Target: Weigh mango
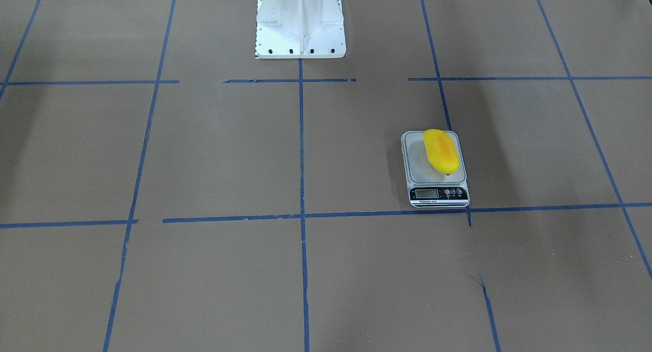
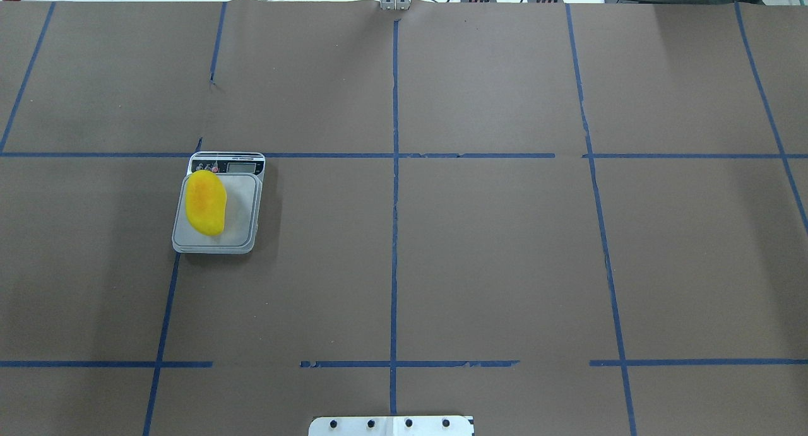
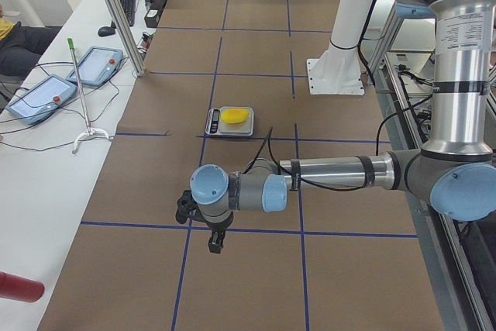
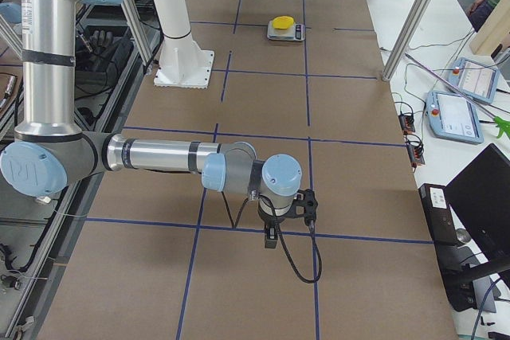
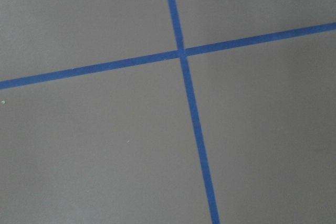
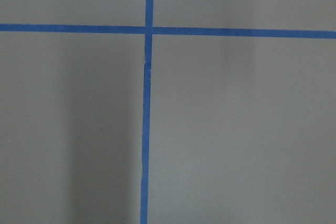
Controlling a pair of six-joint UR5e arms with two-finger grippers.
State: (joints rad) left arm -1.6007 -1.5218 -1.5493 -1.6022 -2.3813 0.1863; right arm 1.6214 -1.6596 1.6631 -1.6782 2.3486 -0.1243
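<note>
One fruit is all that sits on the board in the front-facing view: the mango (image 1: 441, 151) lies lengthwise on the scale (image 1: 418, 163), right of centre, toward the platform's right edge. The fruit is narrower than the platform, glossy yellow with an orange patch along its upper side. The scale is a flat rounded square, pale grey on top, with a dark strip holding a display and small buttons along its near edge. The lettering under the display is too small to read. Its front edge touches a blue tape line (image 1: 301, 153), one of several that divide the brown paper-covered table (image 1: 204, 153) into large squares. The white robot base (image 1: 300, 23) stands at the top centre, well apart from the scale.

Seen from overhead, the scale sits left of centre, its display strip on the far side. The mango lies along the platform's left part, with wide bare paper to the right and below.

Looking from the left side, the left arm (image 3: 333, 176) reaches across the foreground, silver tube with blue joint caps. The left gripper (image 3: 214, 238) hangs above a tape crossing, well short of the scale. I cannot tell whether its claw is spread or closed.

On the right-side view, the right arm (image 4: 159, 155) mirrors this. The right gripper (image 4: 271, 236) is far from the scale at the top of the frame, claw state not discernible.

Both wrist views show only matte brown paper and a blue tape cross.
</note>
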